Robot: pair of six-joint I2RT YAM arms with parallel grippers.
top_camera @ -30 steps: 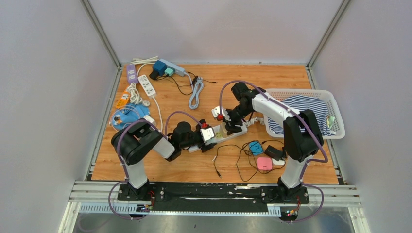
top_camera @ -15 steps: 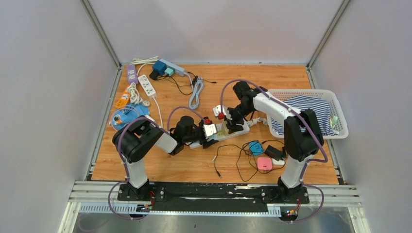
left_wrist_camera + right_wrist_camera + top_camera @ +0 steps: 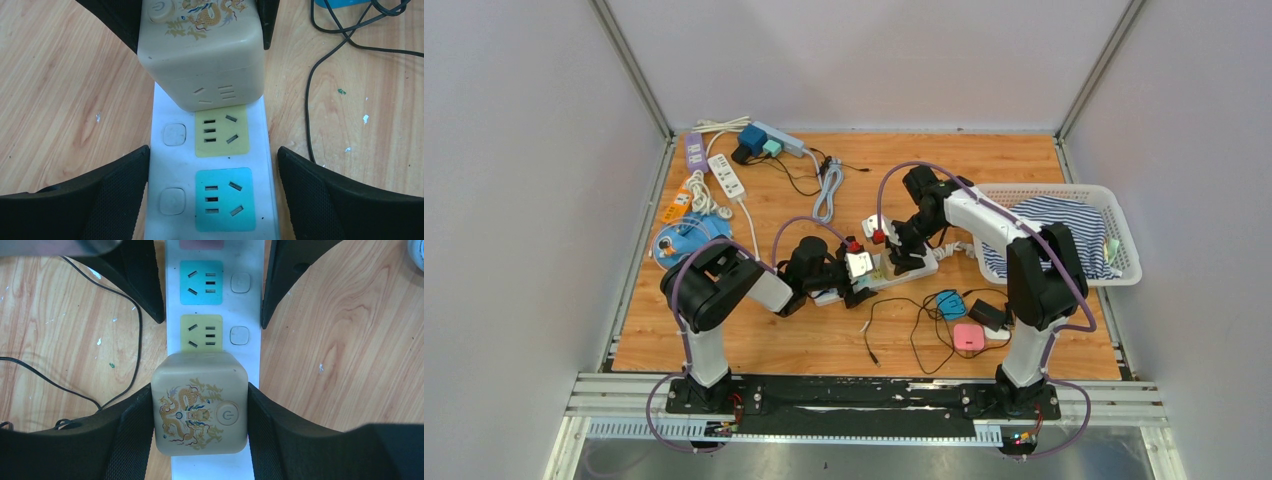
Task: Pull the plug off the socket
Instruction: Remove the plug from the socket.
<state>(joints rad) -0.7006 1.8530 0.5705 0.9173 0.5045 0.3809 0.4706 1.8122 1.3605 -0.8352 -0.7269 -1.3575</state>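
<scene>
Smooth, slightly glossy plastic plug [image 3: 200, 410] and socket strip [image 3: 212, 310]; matt, grained wooden table [image 3: 325, 340].

**A:** How's the feed on your end?

**B:** Bright and even. In the overhead view the light falls from above and is diffuse. The counter [image 3: 1024, 160] carries only faint, soft shadows beneath the arms, and I see no glare.

**A:** And the wrist cameras?

**B:** Sharp in the middle. I can read the print on the cube plug [image 3: 200, 407], which has a mild sheen. The upper left corner of that frame is a pale, out-of-focus smear. The left tool [image 3: 212, 150] shows mesh texture on its dark fingers [image 3: 340, 200], going black at the lower corners.
</scene>
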